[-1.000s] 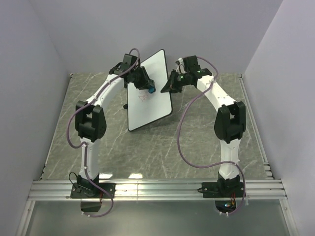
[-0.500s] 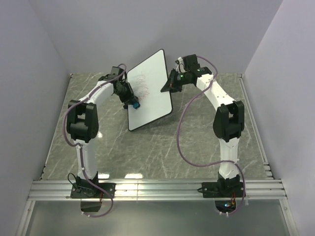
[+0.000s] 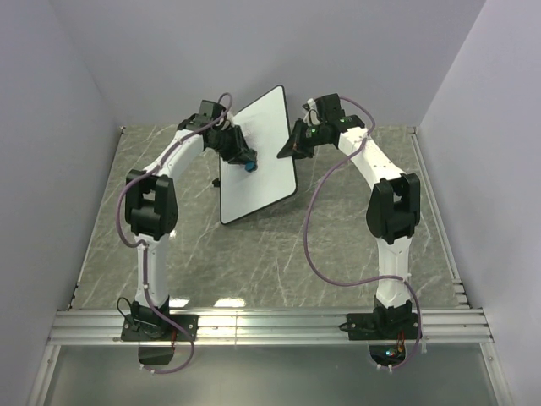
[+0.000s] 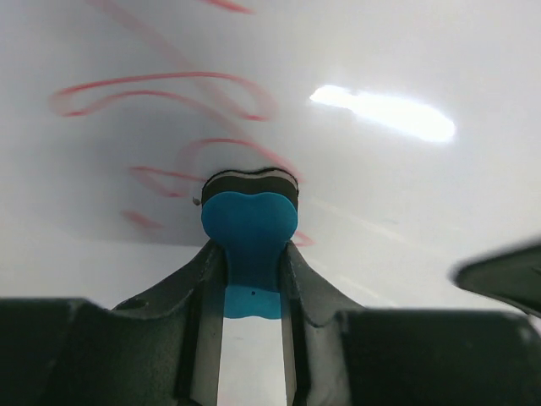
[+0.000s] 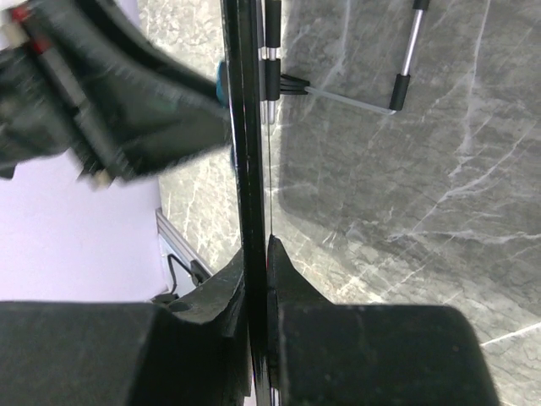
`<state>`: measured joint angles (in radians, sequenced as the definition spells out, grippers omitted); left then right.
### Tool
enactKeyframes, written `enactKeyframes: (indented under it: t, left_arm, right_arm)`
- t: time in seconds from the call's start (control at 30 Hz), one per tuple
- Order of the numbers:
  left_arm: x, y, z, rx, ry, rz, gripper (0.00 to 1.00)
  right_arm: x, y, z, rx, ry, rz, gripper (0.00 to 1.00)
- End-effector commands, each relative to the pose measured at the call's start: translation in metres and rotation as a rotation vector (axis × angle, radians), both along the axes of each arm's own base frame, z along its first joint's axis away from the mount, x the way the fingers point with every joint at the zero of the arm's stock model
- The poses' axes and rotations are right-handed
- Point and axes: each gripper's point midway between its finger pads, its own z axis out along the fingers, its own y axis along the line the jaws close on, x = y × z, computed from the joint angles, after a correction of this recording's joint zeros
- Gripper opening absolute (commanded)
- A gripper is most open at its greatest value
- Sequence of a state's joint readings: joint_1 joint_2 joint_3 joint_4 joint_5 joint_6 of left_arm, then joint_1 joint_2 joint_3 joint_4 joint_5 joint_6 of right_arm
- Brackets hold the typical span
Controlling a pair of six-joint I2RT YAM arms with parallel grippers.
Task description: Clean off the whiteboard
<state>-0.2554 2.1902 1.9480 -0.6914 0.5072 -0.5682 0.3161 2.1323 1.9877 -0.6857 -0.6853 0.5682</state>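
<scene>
The whiteboard stands tilted up at the back of the table, white with a thin black rim. My right gripper is shut on its right edge; in the right wrist view the rim runs edge-on between the gripper jaws. My left gripper is shut on a small blue eraser. In the left wrist view the eraser sits between the gripper jaws, its black pad against the whiteboard. Red scribbles remain above and left of the pad.
The grey marble table is walled in on three sides. An aluminium rail carrying both arm bases runs along the near edge. A metal wire stand juts out behind the board.
My left gripper has swept the eraser down and to the left across the board, then back up and to the right. The right gripper and the board have stayed put.
</scene>
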Motion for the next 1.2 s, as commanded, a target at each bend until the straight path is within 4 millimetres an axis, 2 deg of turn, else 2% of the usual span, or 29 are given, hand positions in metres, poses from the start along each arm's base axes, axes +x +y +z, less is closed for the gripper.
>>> enactKeyframes:
  t: [0.0,0.1,0.2,0.23,0.3,0.33,0.4,0.43,0.5,0.53,0.63,0.7,0.8,0.83,0.97,1.07,1.17]
  left_arm:
    - [-0.026,-0.066,0.070,-0.216,-0.151,-0.238,0.00]
    - [-0.028,-0.071,0.075,-0.210,-0.163,-0.237,0.00]
    - [-0.015,-0.057,0.060,-0.140,-0.144,-0.166,0.00]
    - [-0.009,-0.054,0.051,-0.128,-0.131,-0.155,0.00]
    - [0.000,-0.034,0.036,-0.090,-0.095,-0.106,0.00]
    - [0.009,-0.018,0.021,-0.075,-0.064,-0.068,0.00]
    - [0.012,0.004,-0.001,-0.036,-0.003,-0.020,0.00]
    - [0.014,0.022,-0.022,-0.009,0.043,0.014,0.00]
    - [0.011,0.042,-0.044,0.059,0.087,0.032,0.00]
    - [0.006,0.049,-0.059,0.081,0.114,0.030,0.00]
    - [-0.004,0.062,-0.082,0.141,0.152,0.015,0.00]
    - [-0.006,0.061,-0.082,0.132,0.151,-0.001,0.00]
    - [-0.001,0.042,-0.060,0.057,0.082,-0.048,0.00]
    - [0.006,0.034,-0.044,0.031,0.037,-0.069,0.00]
    - [0.009,-0.021,0.019,-0.123,-0.125,-0.246,0.00]
    - [0.010,-0.047,0.068,-0.258,-0.231,-0.299,0.00]
    - [0.012,-0.057,0.092,-0.303,-0.278,-0.298,0.00]
  right_arm:
    - [-0.009,-0.006,-0.005,-0.048,0.020,0.000,0.00]
    - [-0.010,-0.006,-0.009,-0.053,0.030,0.000,0.00]
    - [-0.011,-0.004,-0.011,-0.057,0.038,0.004,0.00]
    - [-0.012,-0.002,-0.011,-0.058,0.039,0.010,0.00]
    - [-0.014,-0.001,-0.010,-0.064,0.039,0.015,0.00]
    - [-0.015,-0.001,-0.009,-0.065,0.037,0.016,0.00]
    - [-0.017,-0.001,-0.009,-0.071,0.042,0.020,0.00]
    - [-0.017,-0.002,-0.009,-0.072,0.041,0.017,0.00]
    - [-0.019,-0.002,-0.008,-0.079,0.040,0.017,0.00]
    - [-0.019,-0.003,-0.008,-0.081,0.040,0.017,0.00]
    - [-0.021,-0.004,-0.009,-0.086,0.045,0.015,0.00]
    - [-0.022,-0.006,-0.013,-0.088,0.055,0.010,0.00]
    - [-0.025,-0.004,-0.016,-0.090,0.060,0.011,0.00]
    - [-0.026,-0.004,-0.017,-0.093,0.064,0.012,0.00]
    - [-0.030,-0.002,-0.023,-0.108,0.080,0.022,0.00]
    - [-0.037,-0.002,-0.027,-0.126,0.094,0.036,0.00]
    - [-0.043,-0.004,-0.031,-0.139,0.110,0.046,0.00]
